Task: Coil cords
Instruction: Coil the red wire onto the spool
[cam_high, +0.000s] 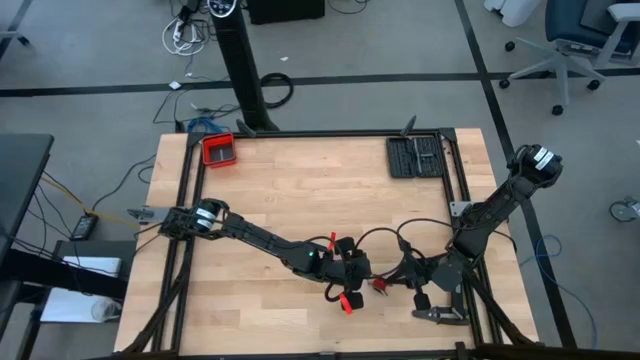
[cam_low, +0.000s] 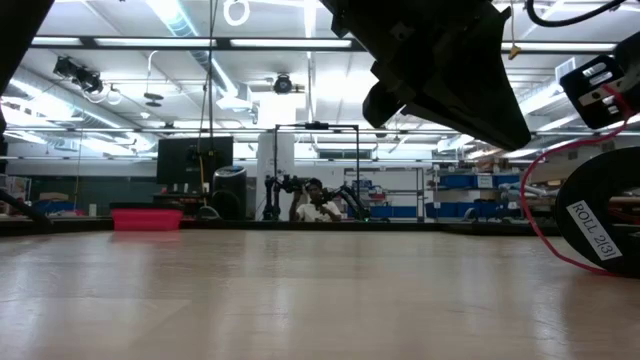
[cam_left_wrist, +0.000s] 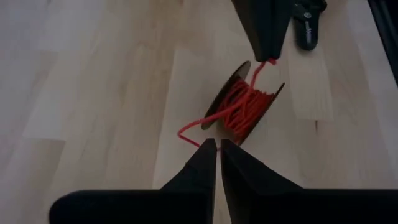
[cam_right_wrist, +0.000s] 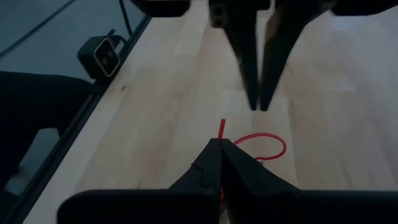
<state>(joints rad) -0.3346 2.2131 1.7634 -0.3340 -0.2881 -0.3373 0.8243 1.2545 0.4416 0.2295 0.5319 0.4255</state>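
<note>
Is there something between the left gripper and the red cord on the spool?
Nothing visible. The left gripper points at the red cord on the spool over bare table; the right gripper pinches the cord from the far side.

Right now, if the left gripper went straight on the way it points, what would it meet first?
Most likely the small black spool wound with thin red cord, straight ahead of the left gripper on the wooden table. A loose red strand lies nearer, slightly aside. The right gripper holds the cord just beyond; depth is uncertain.
</note>
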